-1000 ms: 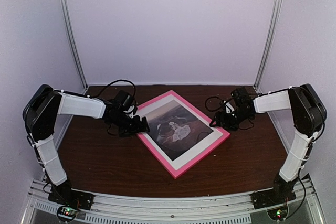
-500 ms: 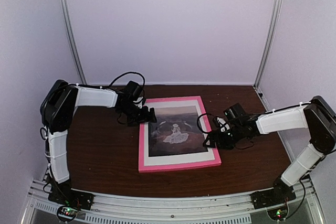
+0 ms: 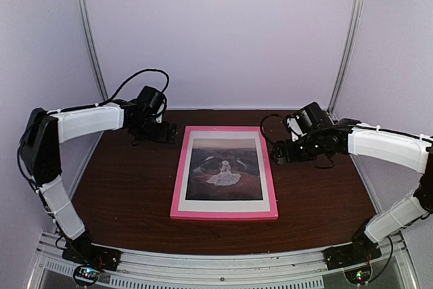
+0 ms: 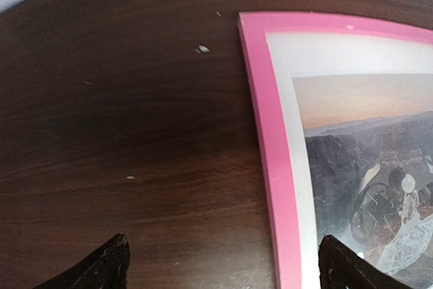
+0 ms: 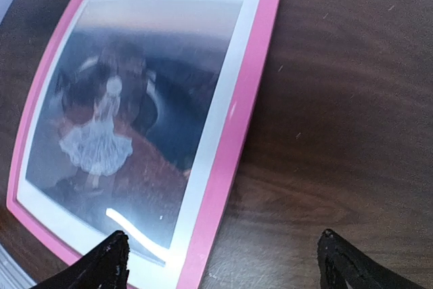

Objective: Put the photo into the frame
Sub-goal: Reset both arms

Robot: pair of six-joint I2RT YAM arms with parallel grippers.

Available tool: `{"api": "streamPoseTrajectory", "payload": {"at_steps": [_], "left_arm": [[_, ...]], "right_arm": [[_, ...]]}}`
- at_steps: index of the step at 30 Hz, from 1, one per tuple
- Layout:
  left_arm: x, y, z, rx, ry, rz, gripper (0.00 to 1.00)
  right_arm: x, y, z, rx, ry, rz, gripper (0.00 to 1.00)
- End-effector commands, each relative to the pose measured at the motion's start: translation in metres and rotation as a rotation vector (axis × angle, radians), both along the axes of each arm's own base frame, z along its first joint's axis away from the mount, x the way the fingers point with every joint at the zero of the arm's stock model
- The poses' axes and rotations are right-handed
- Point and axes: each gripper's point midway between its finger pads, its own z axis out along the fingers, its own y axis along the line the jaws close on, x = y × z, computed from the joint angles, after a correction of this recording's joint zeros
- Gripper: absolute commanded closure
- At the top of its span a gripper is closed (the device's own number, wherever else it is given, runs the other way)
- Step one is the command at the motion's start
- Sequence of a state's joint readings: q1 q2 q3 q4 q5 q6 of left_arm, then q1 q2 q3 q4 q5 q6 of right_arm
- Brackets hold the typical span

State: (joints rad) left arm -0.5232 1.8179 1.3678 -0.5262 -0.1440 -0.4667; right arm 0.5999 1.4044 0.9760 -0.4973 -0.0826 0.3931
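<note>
Pale lilac walls close in a dark brown wood-grain desk, and the large rectangular frame with thin pink moulding lies flat at its middle, face up and roughly square to the near edge. The rectangular print of a dark landscape with a white-dressed figure sits inside the frame's window with a white border around it, and a streak of glare in the right wrist view suggests glazing over it. By that look the photo is already seated, and the frame lies where it can be left.

The left end effector hangs just off the frame's far left corner and the right end effector beside its right edge. Neither touches the moulding. Both have their fingers spread wide with nothing between them, which fits arms that have nothing left to hold.
</note>
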Motion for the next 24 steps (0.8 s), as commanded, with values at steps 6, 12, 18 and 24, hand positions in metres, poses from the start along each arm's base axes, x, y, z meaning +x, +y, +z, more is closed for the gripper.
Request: {"api": "streamPoseTrajectory", "payload": {"at_steps": [6,12,18,24], "left_arm": [[-0.021,0.074,0.104,0.199,-0.357,0.088,0.02],[-0.043,0.095,0.121,0.198,-0.441,0.126,0.02],[-0.065,0.087,0.119,0.092,-0.51,0.038,0.03],[-0.077,0.08,0.109,0.034,-0.514,-0.014,0.02]], "right_arm": [[0.036,-0.066,0.073,-0.277,-0.256,-0.138,0.0],[0.043,-0.088,0.107,-0.279,-0.37,-0.188,0.0],[0.035,-0.105,0.121,-0.32,-0.447,-0.202,0.0],[0.026,-0.111,0.113,-0.298,-0.473,-0.221,0.0]]}}
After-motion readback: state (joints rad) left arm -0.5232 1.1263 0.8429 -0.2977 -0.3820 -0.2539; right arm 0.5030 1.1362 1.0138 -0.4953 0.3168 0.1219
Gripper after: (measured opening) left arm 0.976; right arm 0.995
